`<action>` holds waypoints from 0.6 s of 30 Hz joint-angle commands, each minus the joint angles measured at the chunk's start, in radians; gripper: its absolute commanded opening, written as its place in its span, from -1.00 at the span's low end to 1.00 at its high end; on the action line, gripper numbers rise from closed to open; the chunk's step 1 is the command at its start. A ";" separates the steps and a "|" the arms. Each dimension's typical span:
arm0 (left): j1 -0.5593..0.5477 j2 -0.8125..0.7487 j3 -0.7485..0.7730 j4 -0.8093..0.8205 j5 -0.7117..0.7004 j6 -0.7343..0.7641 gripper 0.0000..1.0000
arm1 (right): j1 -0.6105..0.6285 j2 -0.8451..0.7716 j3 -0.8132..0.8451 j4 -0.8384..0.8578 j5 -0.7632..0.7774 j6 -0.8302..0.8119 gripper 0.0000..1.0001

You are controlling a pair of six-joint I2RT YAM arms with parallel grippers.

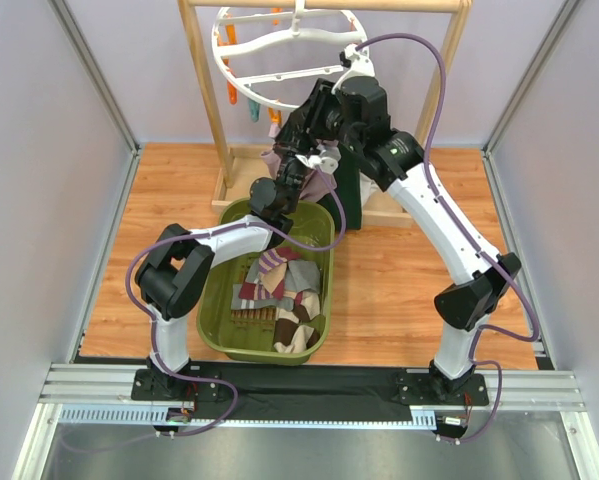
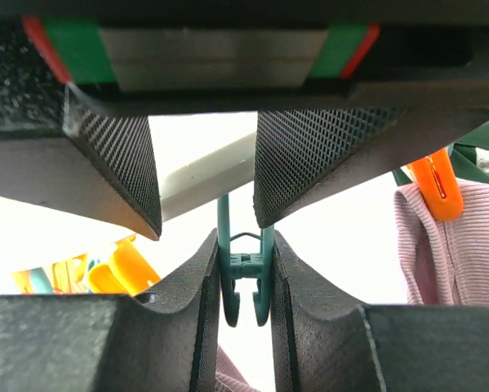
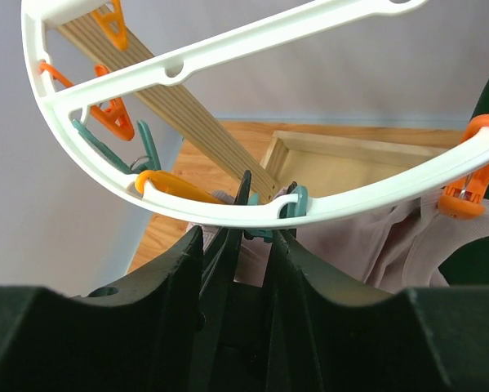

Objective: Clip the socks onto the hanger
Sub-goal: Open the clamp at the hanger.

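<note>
The white ring hanger (image 1: 279,75) hangs from the wooden rail. My left gripper (image 1: 291,172) is shut on a teal clip (image 2: 244,273) under the ring (image 3: 350,202), squeezing its two arms. My right gripper (image 1: 305,115) faces it from the other side with its fingers apart, and the teal clip shows between them. A lilac sock (image 2: 456,253) hangs from an orange clip (image 2: 436,184) beside them, and lilac fabric shows just below the teal clip. A dark green sock (image 1: 351,195) hangs further right. Several more socks (image 1: 279,290) lie in the basket.
The olive-green basket (image 1: 211,300) stands on the wooden floor between the arm bases. The light wooden rack (image 1: 207,90) with its base frame (image 1: 379,210) stands behind. Orange and teal clips (image 3: 113,118) dangle round the ring. Grey walls close in both sides.
</note>
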 commanded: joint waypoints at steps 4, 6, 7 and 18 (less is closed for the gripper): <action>-0.010 -0.020 0.025 0.213 -0.016 0.001 -1.00 | -0.005 -0.005 -0.006 0.082 0.073 -0.034 -0.22; -0.010 -0.026 0.021 0.213 -0.020 -0.001 -1.00 | -0.005 -0.001 0.000 0.075 0.092 -0.034 -0.29; -0.010 -0.028 0.018 0.213 -0.020 -0.001 -1.00 | -0.005 0.001 0.006 0.052 0.099 -0.035 -0.29; -0.011 -0.037 0.015 0.213 -0.035 -0.021 -1.00 | -0.005 0.001 -0.016 0.082 0.106 -0.016 -0.19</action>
